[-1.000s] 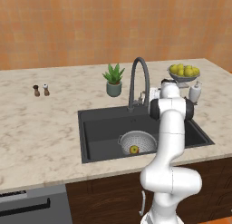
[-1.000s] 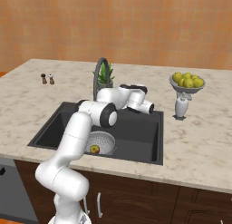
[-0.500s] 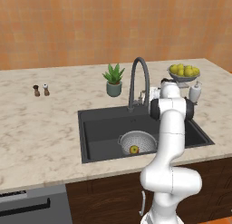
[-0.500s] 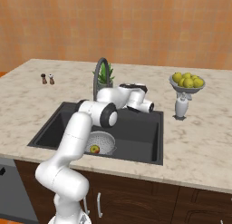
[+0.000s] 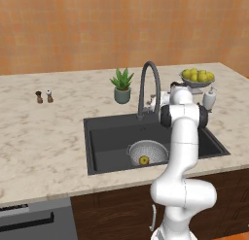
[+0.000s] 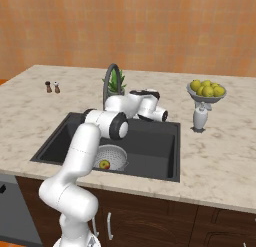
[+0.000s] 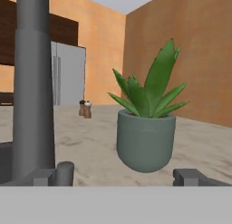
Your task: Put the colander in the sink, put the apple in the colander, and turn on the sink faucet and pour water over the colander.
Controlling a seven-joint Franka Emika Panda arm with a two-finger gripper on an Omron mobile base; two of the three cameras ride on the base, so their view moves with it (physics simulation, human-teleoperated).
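The grey colander [image 5: 147, 151] sits in the black sink [image 5: 109, 137], toward its front, with the apple [image 5: 144, 160] inside it; both also show from the right as the colander [image 6: 111, 156] and the apple [image 6: 104, 164]. The dark gooseneck sink faucet [image 5: 148, 83] rises behind the basin. My gripper [image 5: 156, 103] hovers just right of the faucet at about lever height, open and holding nothing. In the hand view the gripper [image 7: 118, 177] has the faucet's post [image 7: 32, 87] close on the left, with a small grey lever stub [image 7: 66, 171] beside the left fingertip.
A potted plant [image 5: 121, 86] stands behind the faucet, in line with the hand. Salt and pepper shakers [image 5: 44, 96] are far left on the counter. A footed fruit bowl [image 5: 197, 77] and a soap dispenser [image 5: 209, 99] stand to the right of the sink.
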